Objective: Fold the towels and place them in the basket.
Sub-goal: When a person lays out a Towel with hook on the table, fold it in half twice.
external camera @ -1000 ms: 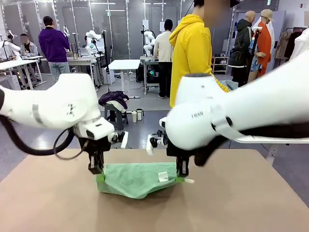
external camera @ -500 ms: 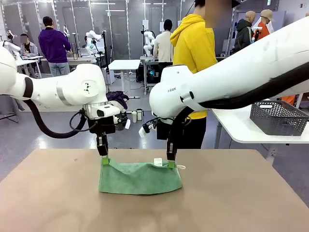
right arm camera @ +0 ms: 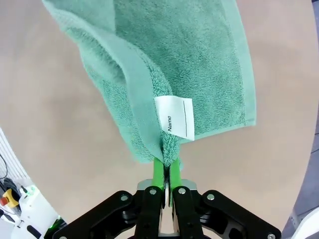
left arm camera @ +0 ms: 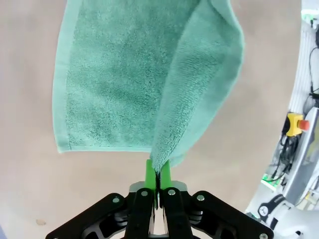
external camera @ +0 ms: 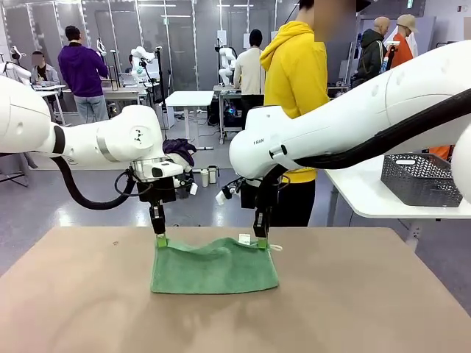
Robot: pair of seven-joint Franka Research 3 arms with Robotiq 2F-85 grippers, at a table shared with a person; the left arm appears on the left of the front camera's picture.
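Observation:
One mint-green towel (external camera: pixel 213 268) lies folded over on the brown table (external camera: pixel 368 301), its upper layer lifted at the two far corners. My left gripper (external camera: pixel 160 240) is shut on the left far corner, and my right gripper (external camera: pixel 261 242) is shut on the right far corner beside the white tag (external camera: pixel 244 238). In the left wrist view the green pads (left arm camera: pixel 151 172) pinch a fold of the towel (left arm camera: pixel 144 74). The right wrist view has the pads (right arm camera: pixel 158 169) pinching the towel (right arm camera: pixel 164 74) just below its "Name" tag (right arm camera: pixel 174 117). The dark grey basket (external camera: pixel 425 179) stands on a white side table at the right.
A person in a yellow hoodie (external camera: pixel 296 81) stands at the far edge, behind my right arm. The white side table (external camera: pixel 368 195) sits beyond the table's right far corner. Bare tabletop lies on both sides of the towel and in front of it.
Both grippers have carried the towel's held edge from the near side up and over to the far side, laying the cloth doubled on the table. Over the last half second they sank slightly.

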